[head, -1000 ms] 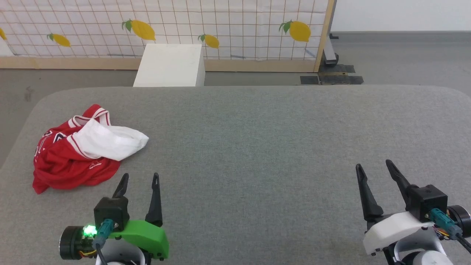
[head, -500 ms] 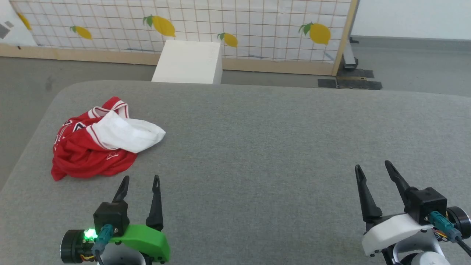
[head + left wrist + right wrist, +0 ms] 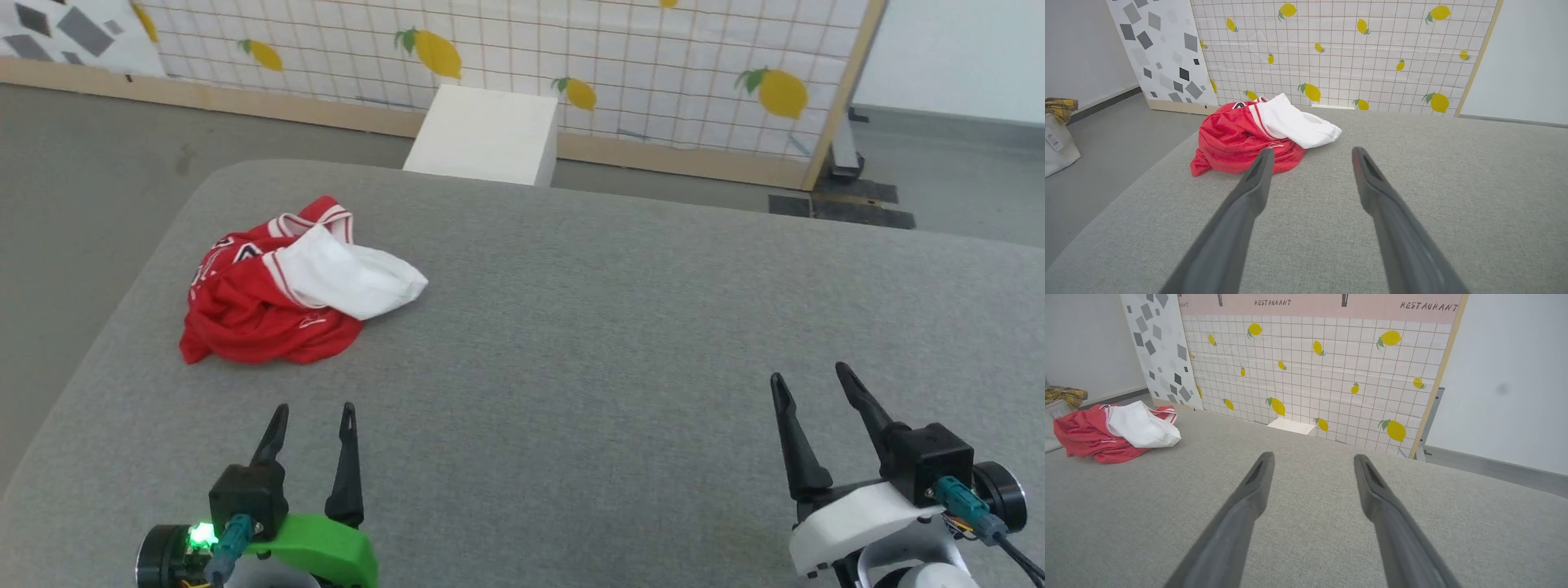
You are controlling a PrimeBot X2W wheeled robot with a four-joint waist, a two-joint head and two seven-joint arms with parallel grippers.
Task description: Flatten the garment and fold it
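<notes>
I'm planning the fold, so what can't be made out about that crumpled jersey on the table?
Lettering on the garment: head view, bunched into its own creases, unreadable.
Its hem and second sleeve: left wrist view, buried in the heap under the white sleeve.

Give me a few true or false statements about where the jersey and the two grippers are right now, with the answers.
1. The garment lies crumpled on the gray table. True.
2. The left gripper is shut on the garment. False: it is open and apart from the garment.
3. The garment lies nearer the left gripper than the right gripper. True.
4. The right gripper holds a white sleeve. False: it is open and empty, over bare table.
</notes>
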